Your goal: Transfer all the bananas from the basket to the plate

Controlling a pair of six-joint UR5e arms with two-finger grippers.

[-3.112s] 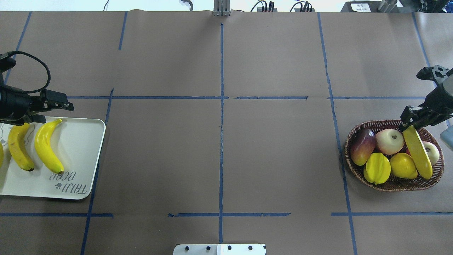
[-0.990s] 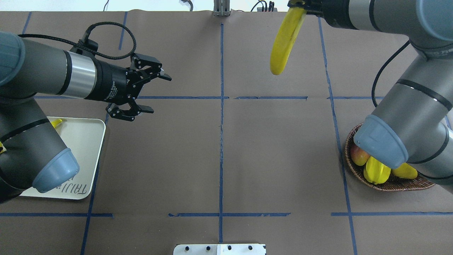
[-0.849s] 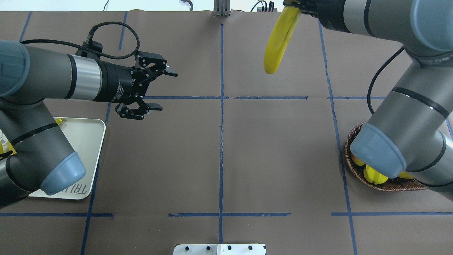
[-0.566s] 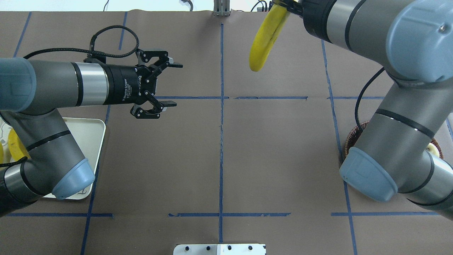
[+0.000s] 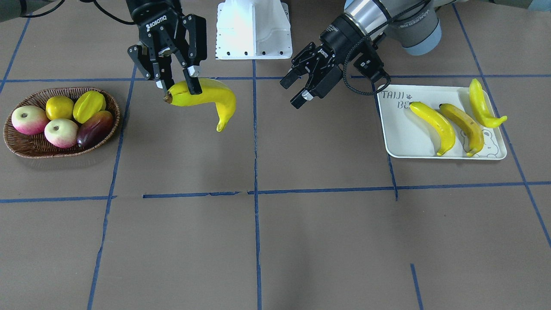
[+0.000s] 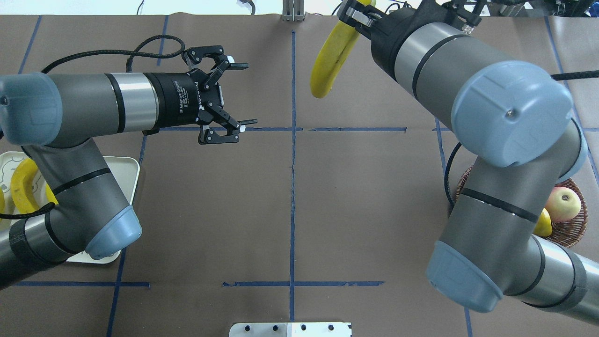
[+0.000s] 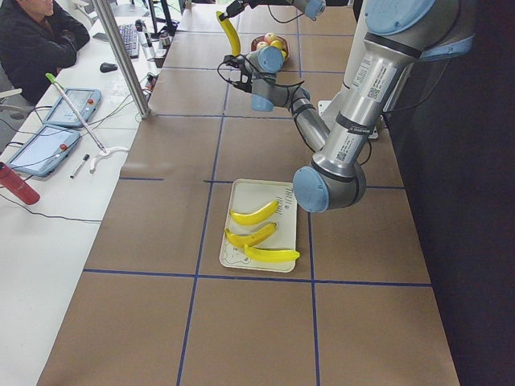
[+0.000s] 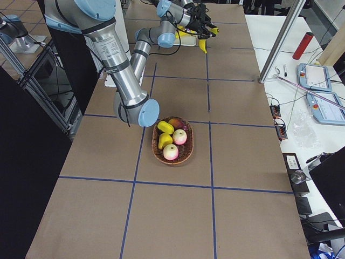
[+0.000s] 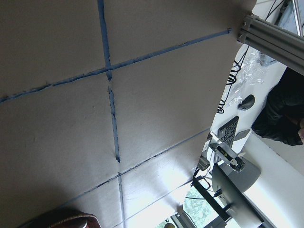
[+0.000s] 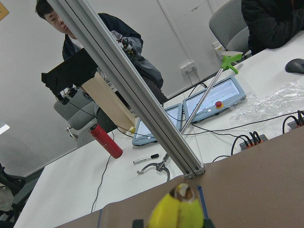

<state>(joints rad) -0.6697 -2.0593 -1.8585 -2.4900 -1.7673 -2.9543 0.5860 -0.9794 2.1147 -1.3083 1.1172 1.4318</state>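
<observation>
We count 3 bananas (image 5: 432, 122) on the plate (image 5: 404, 137). Right gripper (image 5: 178, 86) grasps the last banana (image 5: 206, 99) midair; left gripper (image 5: 292, 92) hangs released.

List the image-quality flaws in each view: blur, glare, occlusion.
Right wrist-mounted: the banana at the bottom edge is close and blurred. Exterior front-facing: the white robot base is washed out. Overhead exterior: the left arm covers most of the plate; the right arm, the basket.

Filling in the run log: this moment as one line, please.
right gripper: shut on banana, held above table | left gripper: open, empty, nearby | plate: three bananas | basket: no bananas | next: likely handover
</observation>
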